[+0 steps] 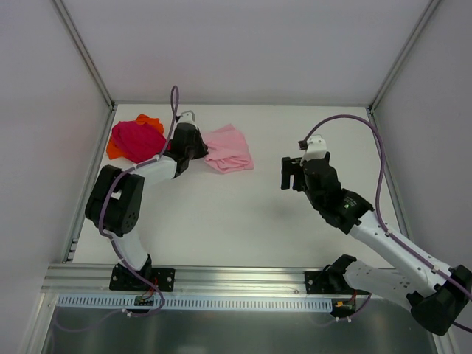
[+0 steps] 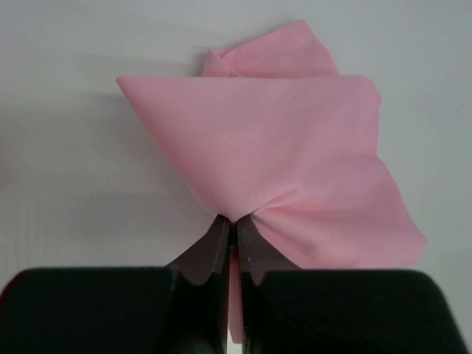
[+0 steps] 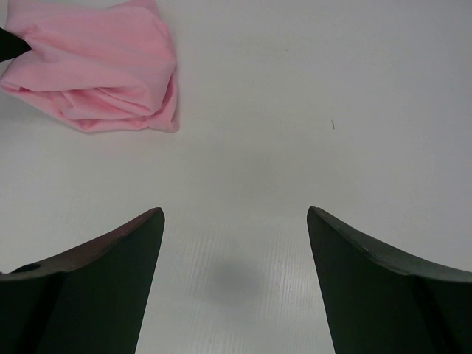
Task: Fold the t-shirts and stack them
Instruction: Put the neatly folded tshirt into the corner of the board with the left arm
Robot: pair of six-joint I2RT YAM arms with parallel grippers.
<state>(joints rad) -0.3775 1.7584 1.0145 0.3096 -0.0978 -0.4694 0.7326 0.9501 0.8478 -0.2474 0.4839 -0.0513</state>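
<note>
Black fingers (image 2: 212, 257) of the left hand (image 2: 232, 247) are pressed together on a gathered edge of the light pink t-shirt (image 2: 295, 162), and the cloth fans out from the pinch in soft creases. This shirt is loosely bunched rather than spread. One layer lies doubled over another, and a small fold pokes out at the side farthest from the pinch. It rests on the white worktop (image 1: 243, 221) towards the back.

Just to the left of the pink shirt, beyond the left hand, the magenta t-shirt (image 1: 136, 140) sits in a heap. The orange t-shirt (image 1: 150, 120) shows from under its edges. Neither of them is folded.

To the right of the pink shirt and clear of it, the right hand (image 3: 234, 212) hangs above bare worktop with its fingers wide apart and nothing between them. From its own camera, the pink shirt fills only the upper left corner.

Judging by this, the task is at an early stage: the first shirt is being taken up to be laid out flat, and no fold or stack has been made. The next move probably calls for the right hand to reach the pink shirt and take a second edge or corner well away from the pinch. With two grips, the cloth could be drawn taut and spread. With only one, it would likely stay bunched.
</note>
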